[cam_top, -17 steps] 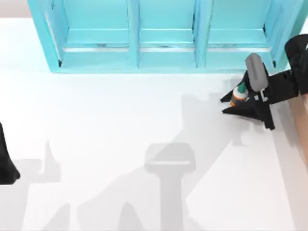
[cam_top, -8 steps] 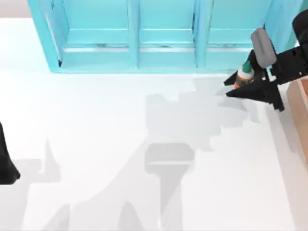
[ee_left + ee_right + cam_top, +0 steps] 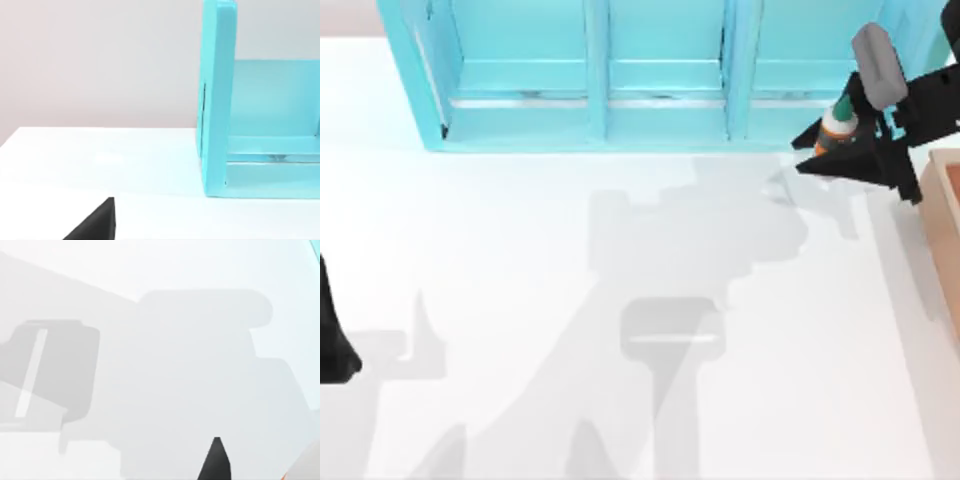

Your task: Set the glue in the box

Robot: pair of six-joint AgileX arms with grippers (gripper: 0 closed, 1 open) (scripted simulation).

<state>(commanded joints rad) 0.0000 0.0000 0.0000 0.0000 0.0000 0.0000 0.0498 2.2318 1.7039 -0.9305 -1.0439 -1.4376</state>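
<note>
White tabletop: right pincer clamps the glue upright at far right, the box just right and nearer; left pincer parked, fingers unclear.

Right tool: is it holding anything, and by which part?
The right tool holds the glue bottle by its orange-labelled body, green cap upward, lifted near the tan box. The left arm is parked at the table's left edge.
</note>
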